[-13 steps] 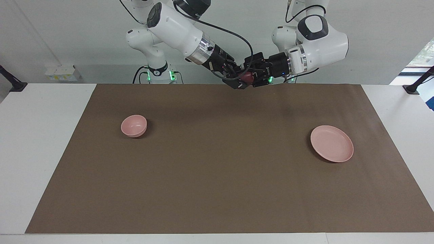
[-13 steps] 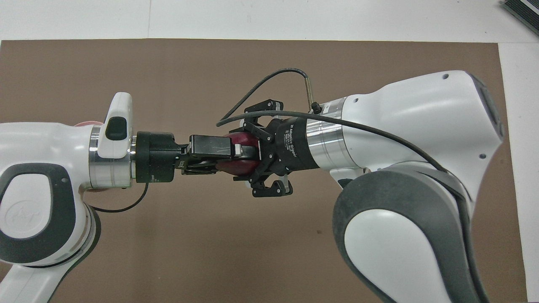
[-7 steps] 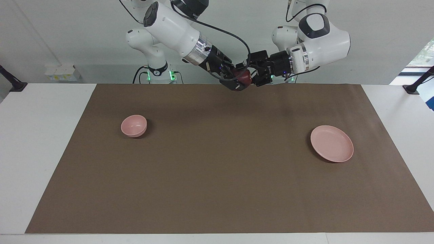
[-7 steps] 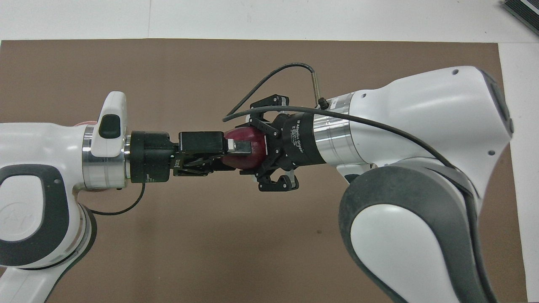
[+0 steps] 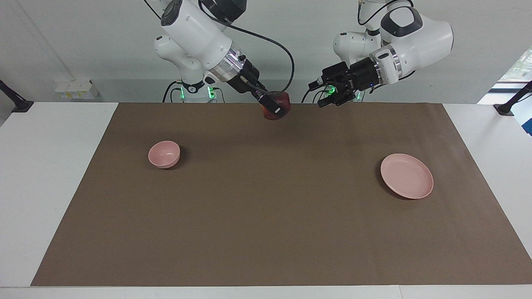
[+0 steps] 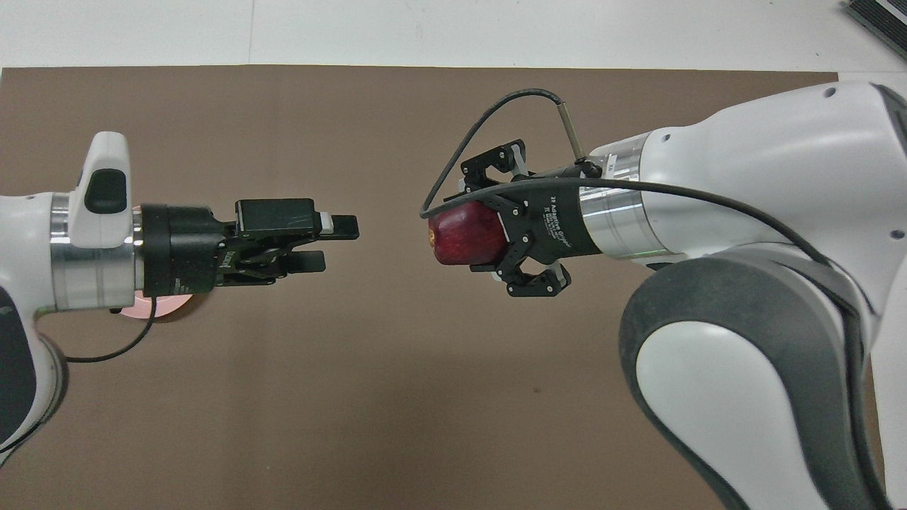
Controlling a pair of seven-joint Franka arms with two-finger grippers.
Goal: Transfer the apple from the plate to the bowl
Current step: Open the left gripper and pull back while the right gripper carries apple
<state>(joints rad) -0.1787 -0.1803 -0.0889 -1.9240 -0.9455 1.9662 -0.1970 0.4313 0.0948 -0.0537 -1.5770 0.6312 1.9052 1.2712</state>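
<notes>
Apple (image 5: pixel 277 106) up in the air, pinched by the right gripper (image 5: pixel 274 109) over the middle of the brown mat, clear of both dishes. Left gripper (image 5: pixel 329 94) hangs empty just beside it, jaws spread, a gap between the two. The facing view gives the plate (image 5: pixel 407 181) whole toward the left arm's end and the bowl (image 5: pixel 164 154) toward the right arm's end; overhead, only a pink sliver of plate peeks under the left wrist, and the right arm hides the bowl entirely.
</notes>
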